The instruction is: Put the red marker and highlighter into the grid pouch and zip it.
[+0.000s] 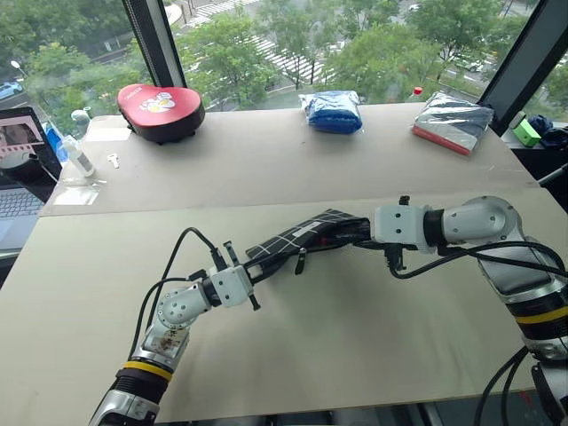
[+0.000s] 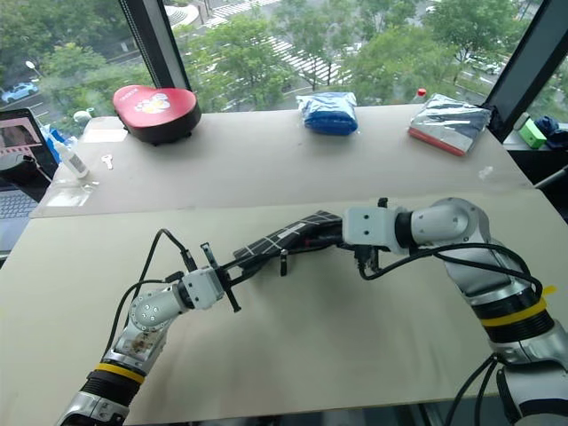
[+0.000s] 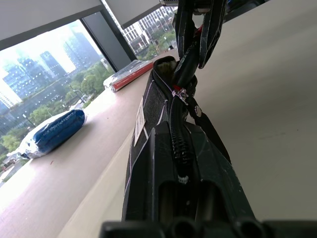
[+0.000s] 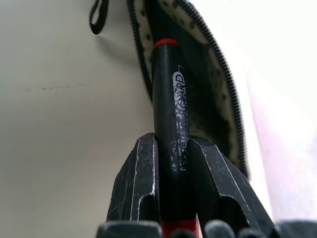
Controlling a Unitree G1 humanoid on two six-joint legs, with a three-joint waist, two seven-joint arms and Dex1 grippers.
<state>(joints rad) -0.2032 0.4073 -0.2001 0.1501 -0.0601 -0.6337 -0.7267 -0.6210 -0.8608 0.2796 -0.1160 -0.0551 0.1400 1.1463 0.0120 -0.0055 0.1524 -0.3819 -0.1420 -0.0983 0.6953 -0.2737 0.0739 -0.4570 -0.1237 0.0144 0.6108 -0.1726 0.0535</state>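
Left gripper (image 1: 257,269) clamping shut on one end of the grid pouch (image 1: 297,238), both fingers (image 3: 218,183) pressing the zipper edge between them and holding the pouch raised off the table (image 1: 355,355). Pouch stretching from those fingers across to the right gripper (image 4: 171,148), its far end gaping open just ahead of the right fingertips.

Right gripper pinching the red marker (image 4: 168,99), fingers (image 4: 136,178) closing on the black barrel with only the pen's width between them. Marker projecting straight out past the fingertips, its red-banded front end sitting inside the open mouth of the pouch, against the spotted pale lining; red rear end showing between the finger bases. Zipper teeth running along both sides of the marker. Black pull strap (image 4: 99,15) hanging beside the opening, off to one side of the right fingers.

Highlighter not being located: cannot tell its place.

Lying well beyond both grippers on the far panel: red heart-shaped case (image 1: 160,108), blue bag (image 1: 331,111), silver packet (image 1: 453,122).
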